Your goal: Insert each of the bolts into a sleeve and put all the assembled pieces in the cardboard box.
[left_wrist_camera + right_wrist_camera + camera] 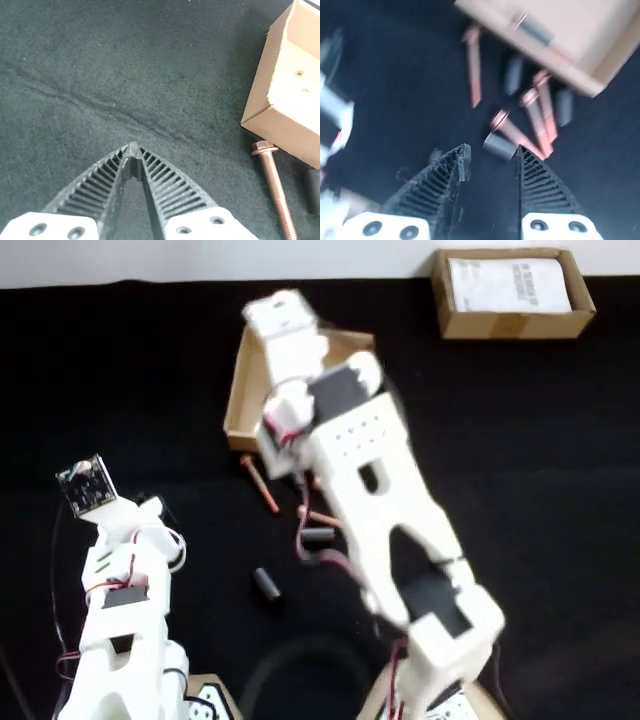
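In the left wrist view my left gripper point(132, 148) is shut with nothing in it, low over the black cloth. A copper bolt point(273, 186) lies beside the corner of the cardboard box point(292, 95), and a black sleeve point(314, 191) lies close to that bolt. My right gripper point(492, 155) is open and empty above a cluster of bolts and sleeves. A sleeve point(499, 145) and a bolt point(514, 133) lie just ahead of its fingertips. In the box point(570, 37) lies one bolt in a sleeve point(532, 27). From above, the right arm point(370, 470) hangs over the box point(240, 390).
Loose bolts point(260, 483) and sleeves point(266, 584) lie scattered on the black cloth in front of the box. A second cardboard box point(510, 322) holding a paper sheet stands at the back right. The left arm point(120, 590) stands at the front left.
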Available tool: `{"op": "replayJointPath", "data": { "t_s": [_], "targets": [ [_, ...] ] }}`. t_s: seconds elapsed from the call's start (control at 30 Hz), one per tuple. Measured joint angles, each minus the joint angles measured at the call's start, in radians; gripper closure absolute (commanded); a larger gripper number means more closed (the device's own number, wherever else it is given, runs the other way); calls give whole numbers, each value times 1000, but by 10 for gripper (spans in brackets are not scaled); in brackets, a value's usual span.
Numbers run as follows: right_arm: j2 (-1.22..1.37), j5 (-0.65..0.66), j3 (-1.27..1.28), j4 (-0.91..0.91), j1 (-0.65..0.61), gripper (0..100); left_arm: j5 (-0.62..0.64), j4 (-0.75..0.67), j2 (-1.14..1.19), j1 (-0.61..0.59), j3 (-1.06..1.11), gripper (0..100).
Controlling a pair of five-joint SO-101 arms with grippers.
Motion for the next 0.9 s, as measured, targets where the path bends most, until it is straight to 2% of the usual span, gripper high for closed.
{"op": "replayJointPath", "data": {
  "t_s": [0.2, 0.47, 0.77, 0.9],
  "targets": [
    [-256, -6, 454, -54, -141, 861, 0, 0, 0, 0, 0, 991],
    [-359, -6, 990, -427, -155, 861, 0, 0, 0, 0, 0, 991],
    [-359, -6, 1168, -753, -215, 861, 0, 0, 0, 0, 0, 991],
    [-359, -57, 1198, -844, -262, 861, 0, 0, 0, 0, 0, 990]
  ]
}}
